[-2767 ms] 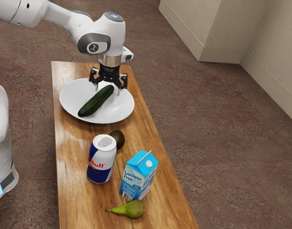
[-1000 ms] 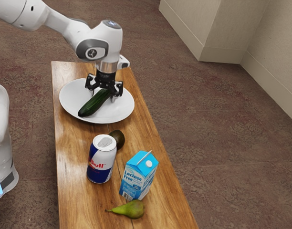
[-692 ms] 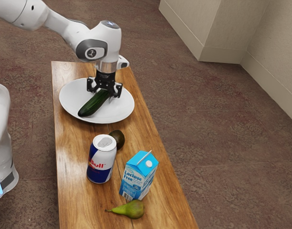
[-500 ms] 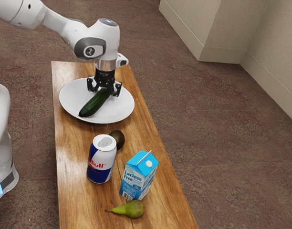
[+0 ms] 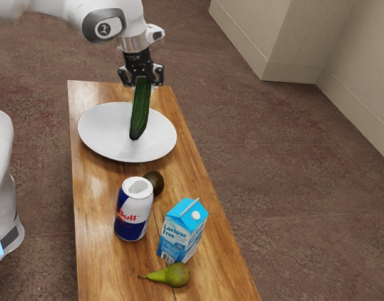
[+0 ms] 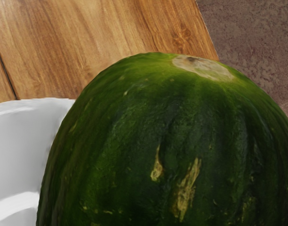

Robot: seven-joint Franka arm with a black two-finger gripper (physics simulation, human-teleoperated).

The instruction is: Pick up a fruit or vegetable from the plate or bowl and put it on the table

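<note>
while the pincer (image 5: 142,87) grips its upper end, the cucumber (image 5: 140,114) slants down beneath.

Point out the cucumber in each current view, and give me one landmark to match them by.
Exterior view: the cucumber slants down from the gripper, over the plate, upper left of the picture's center.
Wrist view: the cucumber looms large and close, overlapping the plate's rim.
Shared landmark: the white plate.

Cucumber (image 5: 140,114) steeply tilted in the gripper (image 5: 142,86), over the plate (image 5: 104,135).
</note>
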